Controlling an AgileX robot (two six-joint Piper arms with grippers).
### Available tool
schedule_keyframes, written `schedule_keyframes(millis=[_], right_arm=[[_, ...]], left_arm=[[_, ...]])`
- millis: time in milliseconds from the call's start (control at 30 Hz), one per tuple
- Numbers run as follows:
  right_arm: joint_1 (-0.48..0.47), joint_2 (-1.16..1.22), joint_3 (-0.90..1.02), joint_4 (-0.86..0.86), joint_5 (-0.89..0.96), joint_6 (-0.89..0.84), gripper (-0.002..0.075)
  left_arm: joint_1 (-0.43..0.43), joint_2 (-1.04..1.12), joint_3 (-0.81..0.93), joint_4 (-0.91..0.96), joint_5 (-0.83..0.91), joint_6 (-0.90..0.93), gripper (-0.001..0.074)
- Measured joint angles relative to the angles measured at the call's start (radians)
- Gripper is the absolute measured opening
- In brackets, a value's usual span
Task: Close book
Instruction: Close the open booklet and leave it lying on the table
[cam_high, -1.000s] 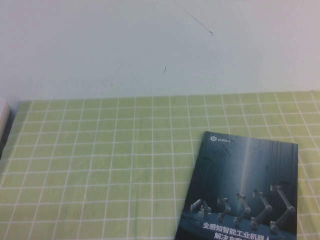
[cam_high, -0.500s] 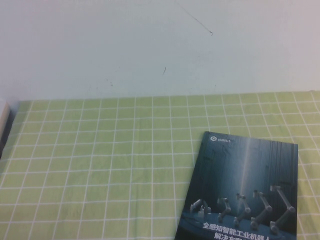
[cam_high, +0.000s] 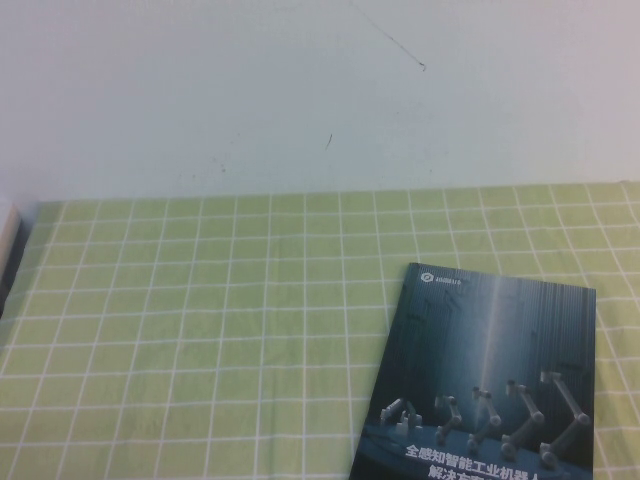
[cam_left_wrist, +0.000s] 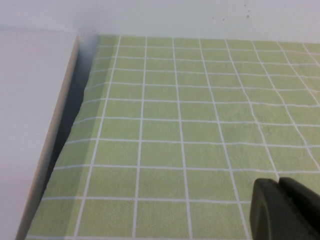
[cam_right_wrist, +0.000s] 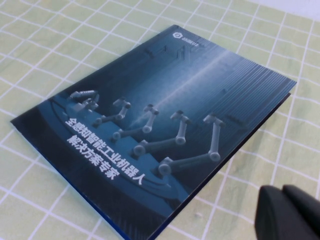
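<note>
Dark-blue book just beside right gripper, jaws together; left gripper likewise, over checked cloth.

Frame edges crop the book, the left gripper and the right gripper.

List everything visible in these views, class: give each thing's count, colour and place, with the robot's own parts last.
Book: one, dark blue cover picturing robot arms, lying closed and flat on the table's near right side.
Tablecloth: one, light green with a white grid, covering the table.
Wall: one, white, behind the table.
Side panel: one, white, along the table's left edge.
Left claw: one, black, shut, over bare cloth on the left.
Right claw: one, black, shut, over the cloth beside the book's edge.
</note>
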Motion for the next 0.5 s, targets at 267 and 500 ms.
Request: schedule_keyframes(millis=[267, 500], right_arm=[[0.0, -0.01, 0.018, 0.002, -0.011, 0.0, -0.0003], [-0.123, -0.135, 0.151, -0.029, -0.111, 0.0, -0.0003]], left_arm=[[0.0, 0.0, 0.0, 0.0, 0.0, 0.0, -0.0004], [0.0, 0.0, 0.0, 0.0, 0.0, 0.0, -0.0004]])
